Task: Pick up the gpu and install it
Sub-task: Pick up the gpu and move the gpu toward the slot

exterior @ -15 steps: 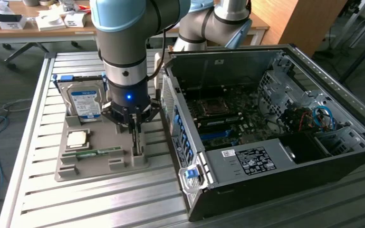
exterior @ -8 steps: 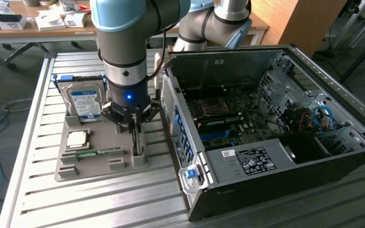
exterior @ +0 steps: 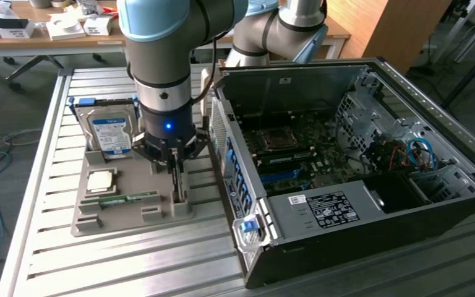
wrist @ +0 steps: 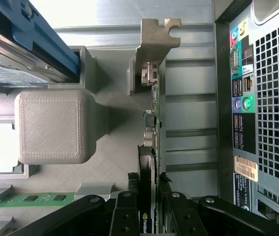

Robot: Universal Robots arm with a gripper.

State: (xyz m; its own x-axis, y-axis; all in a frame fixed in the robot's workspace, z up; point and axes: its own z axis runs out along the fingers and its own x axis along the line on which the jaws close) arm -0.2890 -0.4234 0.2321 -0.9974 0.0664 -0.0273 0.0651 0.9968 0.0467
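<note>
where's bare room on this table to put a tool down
Bare slats of the table in front of the grey tray, up to the computer case; another strip along the tray's side at the exterior view's left. Crowded: the gap between tray and case, where the gripper grips the gpu.

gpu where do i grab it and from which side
Best pinch the gpu across its two flat faces at the upper long edge, coming straight down from above. It stands on edge in the holder, bracket at one end, so only that top edge is free, and the case sits close along one face.
</note>
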